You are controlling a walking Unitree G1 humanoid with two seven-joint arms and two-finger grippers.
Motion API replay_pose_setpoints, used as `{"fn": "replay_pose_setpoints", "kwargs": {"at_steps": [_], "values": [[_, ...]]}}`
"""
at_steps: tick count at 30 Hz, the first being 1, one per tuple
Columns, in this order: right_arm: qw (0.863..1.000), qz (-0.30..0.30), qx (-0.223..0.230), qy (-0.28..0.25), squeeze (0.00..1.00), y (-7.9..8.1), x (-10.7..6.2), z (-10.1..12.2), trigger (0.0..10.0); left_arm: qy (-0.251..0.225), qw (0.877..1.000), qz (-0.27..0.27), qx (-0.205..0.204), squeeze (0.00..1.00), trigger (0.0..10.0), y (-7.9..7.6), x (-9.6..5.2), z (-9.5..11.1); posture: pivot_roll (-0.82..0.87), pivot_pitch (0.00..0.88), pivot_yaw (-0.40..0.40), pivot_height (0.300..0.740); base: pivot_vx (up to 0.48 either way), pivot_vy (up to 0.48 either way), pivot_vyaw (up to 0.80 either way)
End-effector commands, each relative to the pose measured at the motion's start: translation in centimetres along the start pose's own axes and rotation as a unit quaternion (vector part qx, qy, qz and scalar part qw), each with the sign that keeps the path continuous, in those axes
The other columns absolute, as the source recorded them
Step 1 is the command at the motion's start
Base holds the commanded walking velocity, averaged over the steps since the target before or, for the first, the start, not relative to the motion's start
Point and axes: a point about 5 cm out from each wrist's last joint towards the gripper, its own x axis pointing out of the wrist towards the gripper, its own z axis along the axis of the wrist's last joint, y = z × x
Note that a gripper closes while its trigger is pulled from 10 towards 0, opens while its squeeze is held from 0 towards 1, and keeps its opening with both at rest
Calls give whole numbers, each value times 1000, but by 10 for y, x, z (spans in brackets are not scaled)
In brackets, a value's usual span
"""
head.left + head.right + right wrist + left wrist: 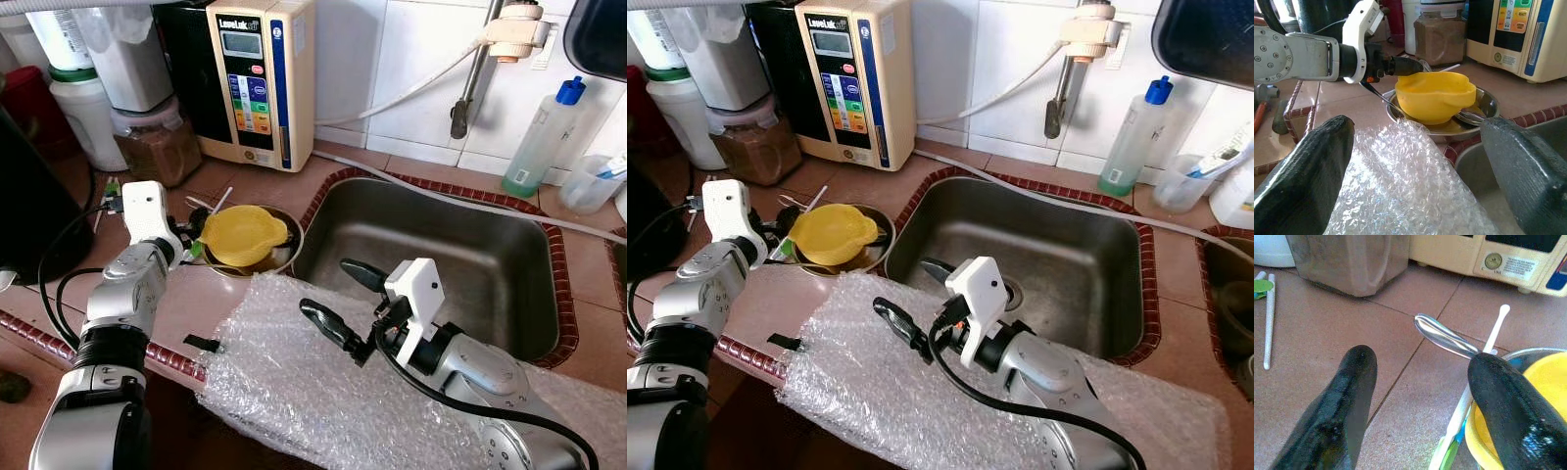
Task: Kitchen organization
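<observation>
Countertop, left end effector (192, 231) beside yellow bowl (241, 235)

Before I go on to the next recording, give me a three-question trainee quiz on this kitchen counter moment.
1. True or false: the yellow bowl sits inside the metal dish.
2. The right end effector hovers over which thing? A) the sink basin B) the bubble wrap C) the brown jar
3. Fill in: the left end effector is open beside the yellow bowl, with a metal ______ sticking out of the dish between its fingers' line of sight.

Key: 1 true; 2 B; 3 spoon.
</observation>
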Motion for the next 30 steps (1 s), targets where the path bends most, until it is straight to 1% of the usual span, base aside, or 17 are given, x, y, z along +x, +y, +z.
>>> {"fn": "replay_pose_setpoints", "kwargs": {"at_steps": [1,6,13,24,27,30], "values": [[1000,2,-8,-7,0,0,1,4,10000,11,1000,-4,13,0,0,3,-1,-1,-106,0,69,740,0,0,0],[1000,3,-9,-6,0,0,1,4,10000,22,1000,-12,14,0,0,2,-2,-3,-106,0,69,740,0,0,0],[1000,3,-10,-5,0,1,1,4,10000,24,999,-16,14,0,0,2,-3,-4,-106,0,68,740,0,0,0],[1000,4,-14,-3,0,1,1,3,10000,51,998,-33,23,0,0,-2,-6,-14,-105,0,69,740,0,0,0],[1000,4,-14,-3,0,1,1,3,10000,52,998,-33,23,0,0,-2,-7,-14,-106,0,66,740,0,0,0],[1000,4,-15,-2,0,1,0,4,10000,48,998,-21,24,0,0,-1,-7,-14,-106,0,65,740,0,0,0]]}}
